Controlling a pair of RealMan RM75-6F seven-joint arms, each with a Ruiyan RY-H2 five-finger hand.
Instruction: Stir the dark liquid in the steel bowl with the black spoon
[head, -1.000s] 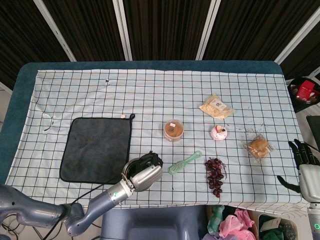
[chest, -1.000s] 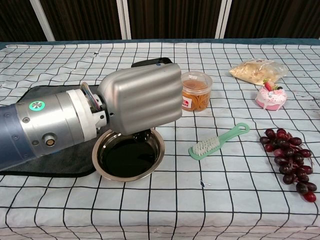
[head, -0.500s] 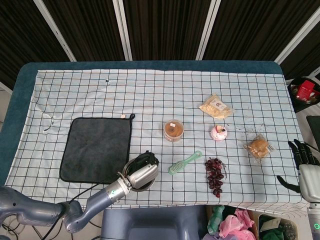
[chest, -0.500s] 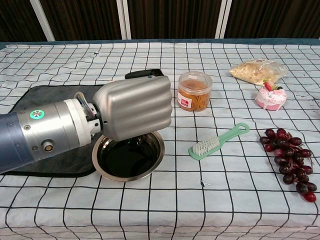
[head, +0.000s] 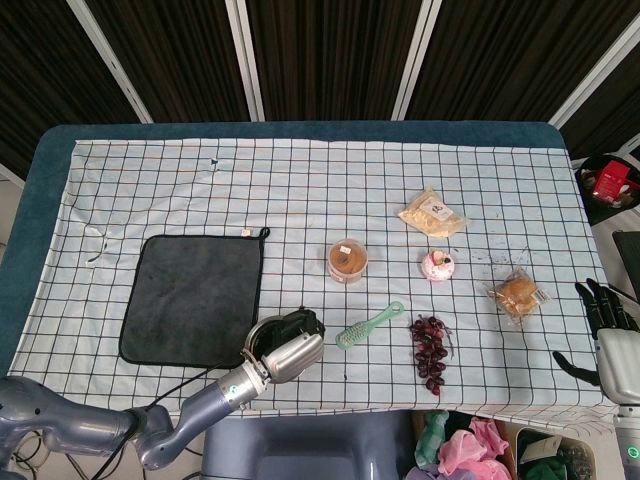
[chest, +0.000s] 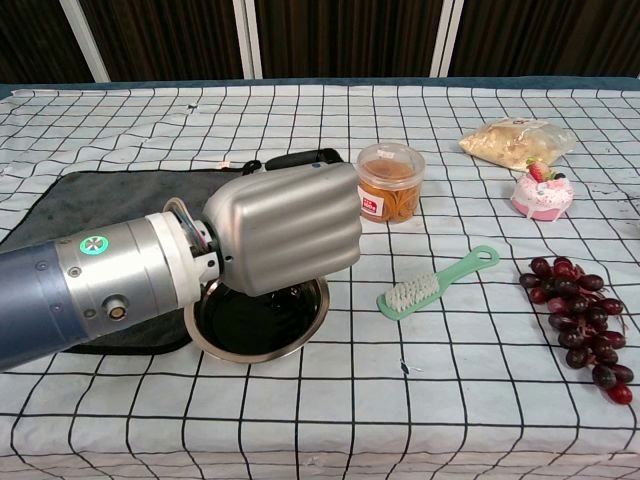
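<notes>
while gripping the black spoon (chest: 300, 158), left hand (chest: 285, 228) over steel bowl (chest: 314, 315)

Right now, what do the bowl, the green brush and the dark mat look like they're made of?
Bowl: likely steel, with a shiny reflective rim.
Green brush: probably plastic, smooth mint handle, pale bristles.
Dark mat: seemingly cloth, matte with a stitched edge.

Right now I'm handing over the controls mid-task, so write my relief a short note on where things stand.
Left hand: over the steel bowl, fingers hidden; a black part, likely a finger, shows above it.
Right hand: idle at the table's right edge, holding nothing.
Bowl sits beside the dark cloth, dark liquid inside.
Done: hand in position over the bowl.
Left: confirm the grip, stir.
</notes>
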